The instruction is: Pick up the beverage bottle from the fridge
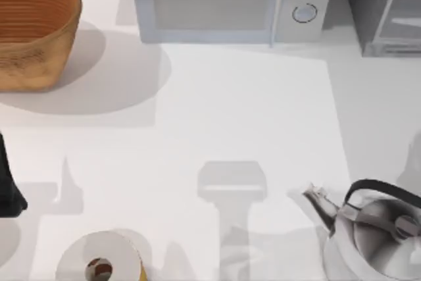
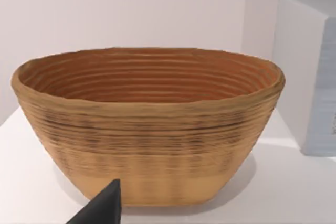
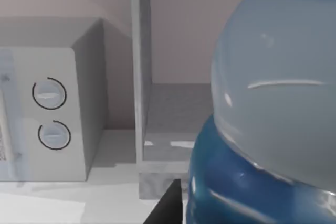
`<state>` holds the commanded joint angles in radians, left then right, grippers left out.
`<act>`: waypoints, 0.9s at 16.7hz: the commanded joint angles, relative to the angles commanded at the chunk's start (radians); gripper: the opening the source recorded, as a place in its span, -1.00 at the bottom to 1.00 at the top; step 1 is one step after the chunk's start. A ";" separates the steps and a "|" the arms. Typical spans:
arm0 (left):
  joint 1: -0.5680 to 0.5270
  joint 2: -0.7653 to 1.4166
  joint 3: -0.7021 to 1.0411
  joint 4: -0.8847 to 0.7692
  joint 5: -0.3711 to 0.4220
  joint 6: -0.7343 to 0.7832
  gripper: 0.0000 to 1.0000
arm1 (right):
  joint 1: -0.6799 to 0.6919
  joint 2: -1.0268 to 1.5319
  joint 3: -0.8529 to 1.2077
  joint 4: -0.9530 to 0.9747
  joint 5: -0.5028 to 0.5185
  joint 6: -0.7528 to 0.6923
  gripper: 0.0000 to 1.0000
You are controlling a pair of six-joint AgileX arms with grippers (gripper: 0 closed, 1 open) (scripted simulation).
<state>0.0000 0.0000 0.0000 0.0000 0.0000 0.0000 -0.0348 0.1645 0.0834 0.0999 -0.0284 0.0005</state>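
The beverage bottle [image 3: 273,93] looms very close in the right wrist view, pale grey and translucent, with its blue lower body near the lens. My right gripper [image 3: 210,211] is shut on it; one dark fingertip [image 3: 167,205] shows beside the blue lower body. Behind the bottle stands the fridge [image 3: 173,111], its door swung open and its grey inside bare. In the top view the fridge [image 1: 385,11] sits at the back right corner of the table. My left gripper [image 2: 131,216] is open and idle, one dark fingertip [image 2: 102,208] showing in front of the basket.
A woven basket [image 1: 33,31] stands at the back left. The light grey microwave [image 1: 230,1] with two dials is at the back middle. A steel kettle [image 1: 375,231] sits front right, a paper roll [image 1: 102,258] front left, a black tapered object [image 1: 8,185] at the left edge.
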 joint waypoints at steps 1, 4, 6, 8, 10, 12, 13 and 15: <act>0.000 0.000 0.000 0.000 0.000 0.000 1.00 | 0.011 -0.054 -0.027 -0.032 0.009 0.000 -1.00; 0.000 0.000 0.000 0.000 0.000 0.000 1.00 | 0.032 -0.152 -0.077 -0.092 0.026 0.000 -1.00; 0.000 0.000 0.000 0.000 0.000 0.000 1.00 | 0.035 -0.165 -0.083 -0.100 0.028 -0.001 -1.00; 0.000 0.000 0.000 0.000 0.000 0.000 1.00 | 0.035 -0.165 -0.083 -0.100 0.028 -0.001 -1.00; 0.000 0.000 0.000 0.000 0.000 0.000 1.00 | 0.032 -0.160 -0.082 -0.098 0.027 0.001 -1.00; 0.000 0.000 0.000 0.000 0.000 0.000 1.00 | 0.038 -0.152 -0.076 -0.092 0.034 0.000 -1.00; 0.000 0.000 0.000 0.000 0.000 0.000 1.00 | 0.052 -0.136 -0.065 -0.078 0.048 -0.001 -1.00; 0.000 0.000 0.000 0.000 0.000 0.000 1.00 | 0.100 -0.079 -0.028 -0.031 0.096 -0.006 -1.00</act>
<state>0.0000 0.0000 0.0000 0.0000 0.0000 0.0000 0.0651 0.0856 0.0554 0.0691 0.0671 -0.0055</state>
